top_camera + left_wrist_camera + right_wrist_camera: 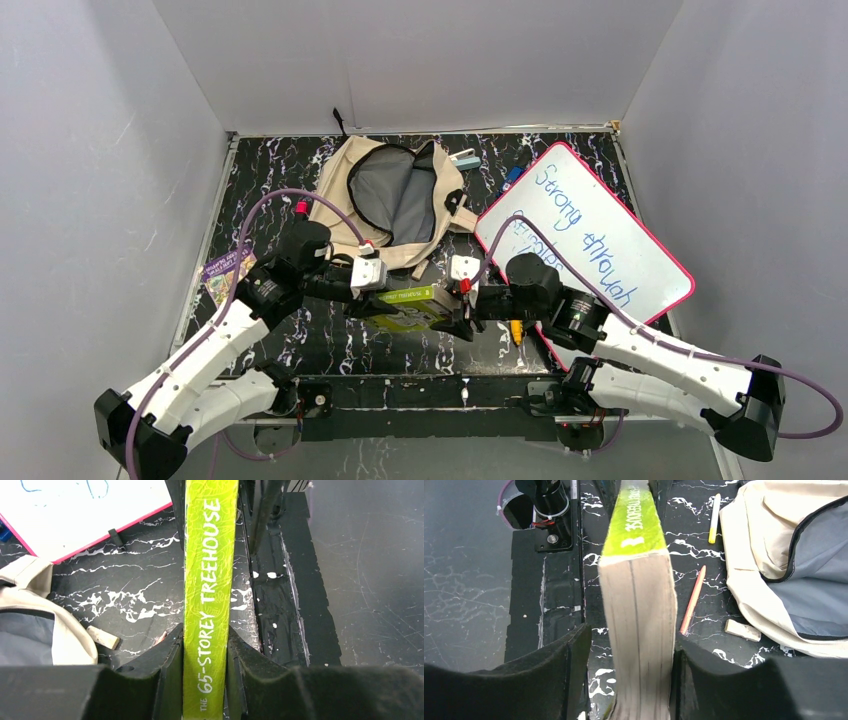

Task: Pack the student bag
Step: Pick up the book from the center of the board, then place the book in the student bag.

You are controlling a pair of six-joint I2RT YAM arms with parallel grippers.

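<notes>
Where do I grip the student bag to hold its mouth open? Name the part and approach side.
On the student bag, pinch the beige rim just outside the black zipper at the near edge, coming down from the arms' side. It lies flat, mouth gaping upward with grey lining showing, so that lip is likely the freest edge.

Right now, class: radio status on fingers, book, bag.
Left fingers clamp 65-Storey Treehouse book. Right fingers straddle it, gap showing. Student bag open. Pencil, eraser beside it.

Black marbled table (265, 160) — student bag (395, 200), whiteboard (590, 235), pencil (692, 600) atop.
</notes>
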